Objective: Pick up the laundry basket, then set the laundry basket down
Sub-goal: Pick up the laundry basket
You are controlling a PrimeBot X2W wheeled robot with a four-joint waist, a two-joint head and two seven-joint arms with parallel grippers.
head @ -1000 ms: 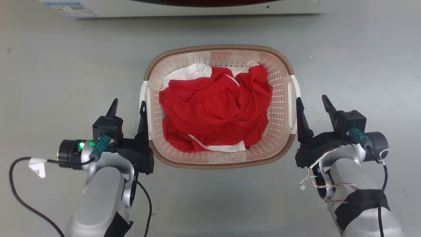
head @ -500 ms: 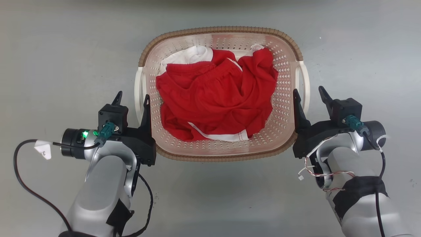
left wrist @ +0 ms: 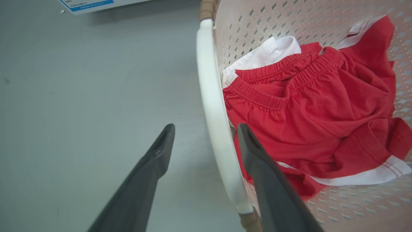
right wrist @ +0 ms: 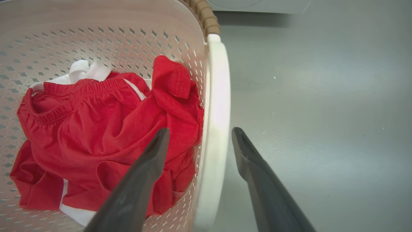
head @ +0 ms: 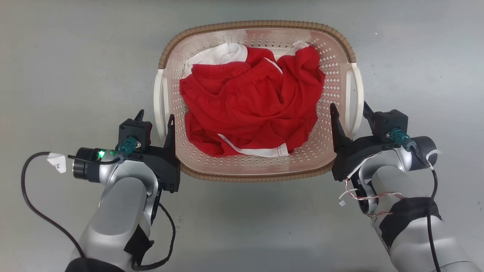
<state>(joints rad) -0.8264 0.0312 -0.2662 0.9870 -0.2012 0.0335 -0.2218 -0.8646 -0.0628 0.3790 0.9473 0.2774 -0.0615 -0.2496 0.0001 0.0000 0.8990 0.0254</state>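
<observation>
one laundry basket (head: 257, 25) sits on the grey floor (head: 75, 56) straight ahead of you, between the two arms. you get little to read: a white label with a blue band (left wrist: 85, 4) at the top edge of the left wrist view carries print too small to make out, and a small white tag (head: 56, 163) on the left arm's cable shows a mark like a 3, the rest unclear.

by count, the basket has two smooth white handles, a left handle (left wrist: 209, 96) and a right handle (right wrist: 219, 96), one on each short side. its shape is a rounded rectangle, its pale pink walls are plastic pierced with rows of small holes, and its brown rim is ribbed like a braid. inside lies soft, crumpled red clothing (head: 249, 113) with gathered elastic bands and white trim, plus some white cloth (head: 219, 56) near the far left corner; how many garments, you cannot tell.

your left jaws stand open, their two long dark tapered fingers (left wrist: 151, 167) astride the left handle, one outside over the floor, one inside the basket. your right jaws are open too, fingers (right wrist: 257, 180) astride the right handle the same way.
</observation>
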